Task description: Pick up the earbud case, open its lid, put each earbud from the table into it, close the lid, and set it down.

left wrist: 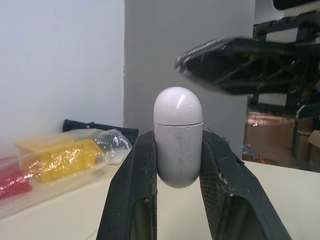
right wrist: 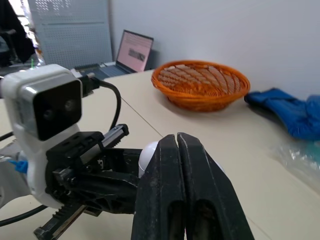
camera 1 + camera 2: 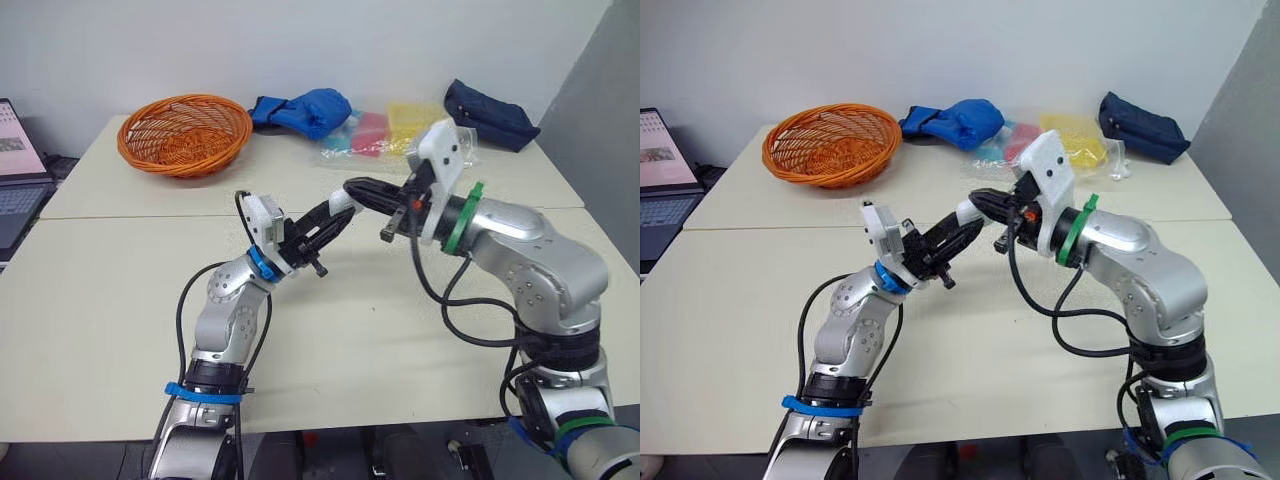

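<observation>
Head view: the earbud case [image 3: 343, 203] is held above the table [image 3: 100, 300] by the left gripper [image 3: 338, 218], its lid [image 1: 177, 105] turned toward the right gripper [image 3: 352, 186], probably so it can be flipped open.

Left wrist view: the case's body is clamped between both fingers [image 1: 135, 185]. The lid is left free and shut, so the contents are hidden.

Right wrist view: the right fingers [image 2: 165, 190] are pressed together on nothing, beside the lid. The orange basket [image 2: 200, 85] is seen empty.
</observation>
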`<action>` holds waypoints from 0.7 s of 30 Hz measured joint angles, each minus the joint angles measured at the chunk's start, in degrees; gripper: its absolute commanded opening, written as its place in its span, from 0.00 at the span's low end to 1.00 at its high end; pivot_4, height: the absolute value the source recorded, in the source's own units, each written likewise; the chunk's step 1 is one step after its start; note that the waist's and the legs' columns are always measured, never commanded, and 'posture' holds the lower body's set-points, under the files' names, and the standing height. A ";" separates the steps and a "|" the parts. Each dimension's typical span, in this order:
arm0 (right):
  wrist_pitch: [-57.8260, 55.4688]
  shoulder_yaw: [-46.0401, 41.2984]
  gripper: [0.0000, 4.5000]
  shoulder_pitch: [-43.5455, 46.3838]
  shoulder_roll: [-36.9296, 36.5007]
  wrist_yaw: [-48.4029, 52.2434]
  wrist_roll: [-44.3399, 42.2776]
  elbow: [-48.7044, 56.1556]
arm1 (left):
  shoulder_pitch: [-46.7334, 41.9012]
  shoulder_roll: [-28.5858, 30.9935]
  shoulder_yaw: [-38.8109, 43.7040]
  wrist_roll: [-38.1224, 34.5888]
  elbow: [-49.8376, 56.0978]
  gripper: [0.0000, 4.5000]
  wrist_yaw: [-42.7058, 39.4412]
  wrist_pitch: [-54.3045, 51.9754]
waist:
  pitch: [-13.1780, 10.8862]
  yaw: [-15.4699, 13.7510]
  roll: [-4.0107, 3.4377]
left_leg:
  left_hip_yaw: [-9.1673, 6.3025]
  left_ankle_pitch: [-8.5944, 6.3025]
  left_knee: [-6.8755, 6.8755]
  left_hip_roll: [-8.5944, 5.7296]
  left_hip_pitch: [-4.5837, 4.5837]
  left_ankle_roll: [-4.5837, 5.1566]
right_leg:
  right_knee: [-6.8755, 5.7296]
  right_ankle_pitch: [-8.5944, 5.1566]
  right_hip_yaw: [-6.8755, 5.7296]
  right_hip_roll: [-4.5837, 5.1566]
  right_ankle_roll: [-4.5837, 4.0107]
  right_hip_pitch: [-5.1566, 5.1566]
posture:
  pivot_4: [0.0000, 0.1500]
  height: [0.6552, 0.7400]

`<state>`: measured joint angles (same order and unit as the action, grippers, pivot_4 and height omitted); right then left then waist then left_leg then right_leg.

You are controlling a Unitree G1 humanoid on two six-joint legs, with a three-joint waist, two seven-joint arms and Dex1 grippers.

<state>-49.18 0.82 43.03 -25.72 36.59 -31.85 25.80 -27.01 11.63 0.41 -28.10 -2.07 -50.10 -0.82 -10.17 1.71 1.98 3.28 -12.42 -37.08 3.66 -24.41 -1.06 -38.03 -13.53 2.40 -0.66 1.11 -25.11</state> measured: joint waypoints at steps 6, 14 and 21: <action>12.48 -3.63 0.61 -9.01 -14.32 16.12 0.27 -1.09 | -1.49 6.41 1.14 -4.23 0.06 0.17 1.07 -15.46 | 0.00 -0.05 0.01 | -0.03 0.00 0.03 0.01 0.05 0.00 | 0.02 -0.08 -0.01 -0.01 0.11 0.04 | 1.00 1.00; 23.49 -2.04 0.99 -19.52 -17.62 22.81 5.32 -6.29 | -6.31 11.08 3.77 -15.47 -1.63 0.17 7.50 -47.75 | 0.00 0.21 0.01 | -0.05 0.00 0.06 0.02 0.42 0.00 | -0.09 -0.09 0.04 -0.08 0.10 0.25 | 1.00 1.00; 25.09 0.44 0.99 -21.71 -16.29 22.02 7.83 -8.91 | -4.63 7.98 6.26 -16.05 -7.77 0.17 17.21 -60.77 | 0.00 0.00 0.01 | -0.03 0.00 0.04 0.00 0.47 0.00 | -0.10 -0.09 0.07 -0.05 0.10 0.31 | 1.00 1.00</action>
<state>-24.08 1.26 21.32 -42.02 58.61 -24.02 16.90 -31.64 19.61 6.67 -44.15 -9.83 -32.89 -61.59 -10.16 1.72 1.99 3.26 -12.43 -37.04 3.66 -23.94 -1.06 -38.13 -13.62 2.47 -0.72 1.21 -24.79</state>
